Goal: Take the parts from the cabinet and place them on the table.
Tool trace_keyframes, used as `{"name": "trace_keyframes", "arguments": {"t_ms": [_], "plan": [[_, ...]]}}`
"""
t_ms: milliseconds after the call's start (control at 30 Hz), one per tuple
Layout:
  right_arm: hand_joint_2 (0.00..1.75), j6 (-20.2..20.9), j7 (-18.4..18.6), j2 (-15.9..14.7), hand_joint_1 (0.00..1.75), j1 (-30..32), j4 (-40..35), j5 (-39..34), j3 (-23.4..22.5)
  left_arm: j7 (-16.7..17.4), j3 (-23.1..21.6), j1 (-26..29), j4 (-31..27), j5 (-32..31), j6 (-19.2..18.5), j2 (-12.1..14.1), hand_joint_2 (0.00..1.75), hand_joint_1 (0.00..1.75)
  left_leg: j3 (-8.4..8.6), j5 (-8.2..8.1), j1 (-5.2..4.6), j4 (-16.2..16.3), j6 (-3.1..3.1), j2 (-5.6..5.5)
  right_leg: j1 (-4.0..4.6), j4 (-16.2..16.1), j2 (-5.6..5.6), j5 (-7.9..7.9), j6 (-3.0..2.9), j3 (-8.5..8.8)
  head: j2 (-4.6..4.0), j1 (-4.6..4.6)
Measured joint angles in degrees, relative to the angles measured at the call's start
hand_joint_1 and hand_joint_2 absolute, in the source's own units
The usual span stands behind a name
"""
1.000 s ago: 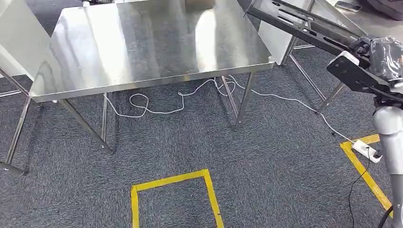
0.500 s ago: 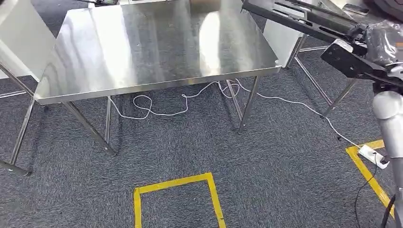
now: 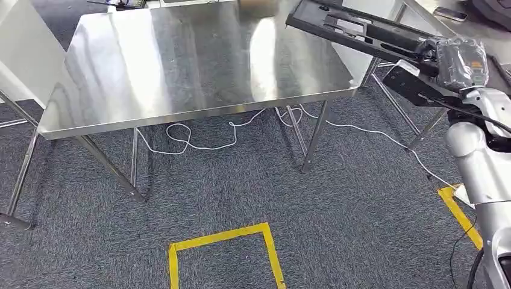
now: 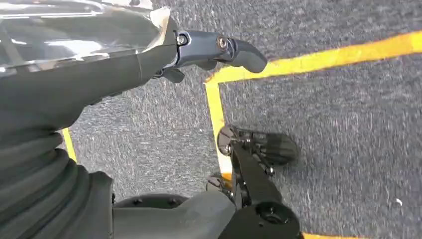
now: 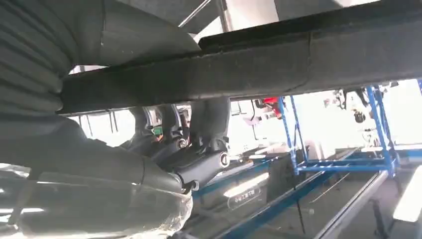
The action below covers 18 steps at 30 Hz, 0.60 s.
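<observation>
Right hand (image 3: 459,60) grips long black part (image 3: 355,30) above table (image 3: 181,66) corner.

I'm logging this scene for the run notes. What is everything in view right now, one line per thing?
Table: one, shiny steel, straight ahead, bare top.
Long part: one, black, flat with slots, held at its right end, its far end over the table's right corner.
Cable: one, white, looped on the carpet under the table, running right.
Tape square: one, yellow, on the grey carpet near the robot.
Tape corner: one, yellow, on the carpet at right.
Second steel frame: one, legs showing behind the part.
Blue racking: several beams, in the right wrist view.
Right hand: one, plastic-wrapped, gripping the long part.
Left hand: one, grey, hanging over the carpet, holding nothing.
</observation>
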Motion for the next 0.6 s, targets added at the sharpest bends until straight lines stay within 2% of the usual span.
{"name": "trace_keyframes", "arguments": {"t_ms": [33,67,100,133,167,200,233,267,300,367,400,433,467,500,533,567,600], "plan": [[1.75,-0.02,0.15,-0.16,1.75,0.1,-0.13,0.06,-0.13,0.0,0.0,0.05,0.0,-0.04,-0.04,0.0,1.75,0.0,1.23,0.19,-0.17,-0.59,0.51,-0.19,0.24,0.08,-0.09,-0.02,0.17,0.15,0.0,-0.01],[1.75,-0.02,0.33,-0.04,1.75,0.41,-0.31,0.18,-0.2,-0.02,0.0,0.13,0.02,-0.09,-0.09,-0.07,1.75,0.0,2.23,0.37,-0.04,-1.24,0.8,-0.18,-0.16,1.25,-0.26,-1.35,-0.42,-0.35,0.0,0.13],[1.75,-0.02,0.37,-0.02,1.75,0.36,-0.39,0.35,-0.22,0.0,0.02,0.02,0.02,-0.11,-0.2,-0.09,1.75,0.0,2.59,0.23,-0.04,-1.37,1.17,-0.21,0.08,4.04,-0.19,-2.71,-0.99,-1.81,0.0,0.21],[1.75,-0.02,0.39,-0.02,1.75,0.48,-0.55,0.51,-0.33,0.0,0.02,0.01,0.0,-0.24,-0.35,-0.07,1.75,0.0,2.73,0.1,-0.07,-1.36,1.36,-0.26,-0.13,7.96,-0.17,-4.01,-0.94,-3.99,0.0,0.28],[1.75,-0.02,0.44,0.0,1.75,0.95,-0.79,0.61,-0.44,0.0,0.02,0.02,0.02,-0.48,-0.44,-0.07,1.75,0.0,2.93,-0.16,-0.12,-1.36,1.53,-0.33,-0.14,12.22,-0.14,-5.49,-0.63,-6.79,0.0,0.21],[1.75,-0.02,0.52,0.0,1.75,1.44,-0.92,0.79,-0.57,0.0,0.04,0.04,0.02,-0.52,-0.48,-0.07,1.75,0.0,3.09,-0.4,-0.18,-1.34,1.61,-0.4,0.08,15.52,-0.11,-6.45,-0.5,-9.1,0.0,0.28],[1.75,-0.02,0.57,-0.02,1.75,2.1,-0.94,0.94,-0.77,0.0,0.04,0.11,0.02,-0.59,-0.5,-0.11,1.75,0.0,3.43,-0.67,-0.31,-1.32,1.59,-0.51,0.07,16.46,-0.12,-6.09,-0.08,-10.43,0.0,0.21],[1.75,-0.02,0.57,-0.02,1.75,2.65,-1.12,1.01,-0.92,0.0,0.04,0.14,0.02,-0.59,-0.5,-0.13,1.75,0.0,3.84,-1.04,-0.32,-1.3,1.54,-0.61,0.05,14.62,-0.13,-4.73,0.53,-10.21,0.0,0.23],[1.75,-0.02,0.59,-0.05,1.75,3.0,-1.33,1.07,-1.07,0.0,0.04,0.2,0.04,-0.61,-0.52,-0.13,1.75,0.0,4.35,-1.45,-0.32,-1.23,1.38,-0.71,0.05,10.48,-0.14,-2.35,0.78,-8.86,0.0,0.25],[1.75,-0.02,0.61,-0.18,1.75,3.15,-1.68,1.16,-1.36,0.0,0.04,0.24,0.04,-0.66,-0.5,-0.15,1.75,0.0,5.17,-2.43,-0.43,-1.2,0.86,-0.75,-0.16,-0.05,-0.34,3.5,1.9,-5.0,0.0,0.28],[1.75,-0.02,0.61,-0.2,1.75,3.21,-1.81,1.16,-1.44,0.0,0.04,0.24,0.04,-0.68,-0.5,-0.15,1.75,0.0,5.67,-2.86,-0.65,-0.82,0.55,-0.72,0.27,-1.24,-0.38,2.93,0.85,-5.07,0.0,0.26],[1.75,-0.02,0.61,-0.09,1.75,3.23,-1.92,1.16,-1.53,0.0,0.04,0.16,0.04,-0.68,-0.52,-0.15,1.75,0.0,5.29,-3.12,-0.76,-0.93,0.25,-0.73,0.44,-1.28,-0.44,1.95,-0.65,-4.45,0.0,0.45],[1.75,-0.02,0.63,-0.2,1.75,3.71,-2.21,1.16,-1.75,0.0,0.04,0.05,0.04,-0.7,-0.52,-0.13,1.75,0.0,5.23,-3.38,-0.77,-0.9,-0.1,-0.69,0.63,-1.28,-0.29,3.07,-1.27,-4.01,0.0,0.32],[1.75,-0.04,0.74,-0.31,1.75,4.07,-2.36,1.23,-2.08,0.0,0.04,0.18,0.04,-0.79,-0.52,-0.13,1.75,0.0,5.6,-3.42,-0.75,-0.52,-0.18,-0.74,0.44,-1.32,-0.26,3.02,-1.66,-4.03,0.0,0.37],[1.75,-0.04,0.85,-0.33,1.75,4.54,-2.6,1.29,-2.27,0.02,0.04,0.16,0.04,-0.87,-0.5,-0.11,1.75,0.0,5.61,-3.7,-0.74,-0.26,-0.35,-0.72,-0.22,-1.35,-0.15,2.95,-1.96,-3.58,0.0,0.23],[1.75,-0.04,0.96,-0.48,1.75,4.72,-3.03,1.4,-2.58,0.02,0.04,0.14,0.02,-1.03,-0.5,0.07,1.75,0.0,4.45,-3.86,-0.65,1.49,-0.73,-0.58,-0.24,-1.47,-0.14,2.73,-2.31,-3.14,0.0,0.46],[1.75,-0.04,1.11,-0.42,1.75,4.78,-3.36,1.57,-2.82,0.02,0.04,0.09,0.02,-1.2,-0.52,0.0,1.75,0.0,2.73,-4.34,-0.53,4.67,-1.24,-0.42,-0.34,-1.46,-0.21,2.39,-2.84,-2.84,0.0,0.13]]}}
